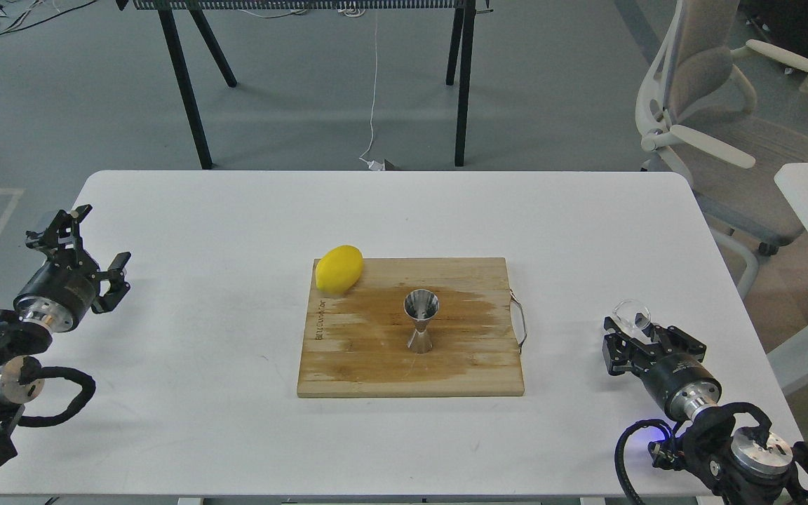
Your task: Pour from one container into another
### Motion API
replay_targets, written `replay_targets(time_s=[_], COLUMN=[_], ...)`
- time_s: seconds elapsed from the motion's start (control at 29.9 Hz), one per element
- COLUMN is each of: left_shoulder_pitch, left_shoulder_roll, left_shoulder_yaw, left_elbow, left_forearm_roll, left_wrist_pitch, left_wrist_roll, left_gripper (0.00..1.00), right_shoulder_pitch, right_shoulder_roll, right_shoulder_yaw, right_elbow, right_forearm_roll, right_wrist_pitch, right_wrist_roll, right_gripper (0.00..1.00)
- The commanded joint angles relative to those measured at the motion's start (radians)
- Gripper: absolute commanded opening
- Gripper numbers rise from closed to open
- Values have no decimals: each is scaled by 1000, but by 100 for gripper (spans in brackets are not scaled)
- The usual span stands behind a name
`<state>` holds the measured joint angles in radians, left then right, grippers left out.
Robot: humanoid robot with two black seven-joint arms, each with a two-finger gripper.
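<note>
The steel hourglass jigger stands upright in the middle of the wooden cutting board. At the right side of the table, the small clear glass cup sits tilted between the fingers of my right gripper, which is shut on it. The cup is well to the right of the board and the jigger. My left gripper is at the table's left edge, open, with nothing between its fingers.
A yellow lemon lies at the board's far left corner. The board has a metal handle on its right side and a wet stain around the jigger. An office chair stands beyond the table's right corner.
</note>
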<state>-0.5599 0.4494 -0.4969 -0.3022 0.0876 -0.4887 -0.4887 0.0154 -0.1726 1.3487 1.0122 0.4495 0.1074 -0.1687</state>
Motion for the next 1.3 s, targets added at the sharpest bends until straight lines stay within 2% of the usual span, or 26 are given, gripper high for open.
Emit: replay_targets(time_s=[0.0,1.27], left_shoulder_pitch=[0,0], left_shoulder_roll=[0,6], left_shoulder_yaw=[0,0], left_elbow=[0,0], left_forearm_roll=[0,0], left_wrist_pitch=[0,0], left_wrist_roll=[0,0], left_gripper=[99,99], right_shoulder_pitch=[0,-2], right_shoulder_roll=[1,1], right_shoulder_yaw=[0,1], right_elbow=[0,0], right_forearm_roll=[0,0], right_wrist_pitch=[0,1], right_wrist_roll=[0,2], right_gripper=[94,96])
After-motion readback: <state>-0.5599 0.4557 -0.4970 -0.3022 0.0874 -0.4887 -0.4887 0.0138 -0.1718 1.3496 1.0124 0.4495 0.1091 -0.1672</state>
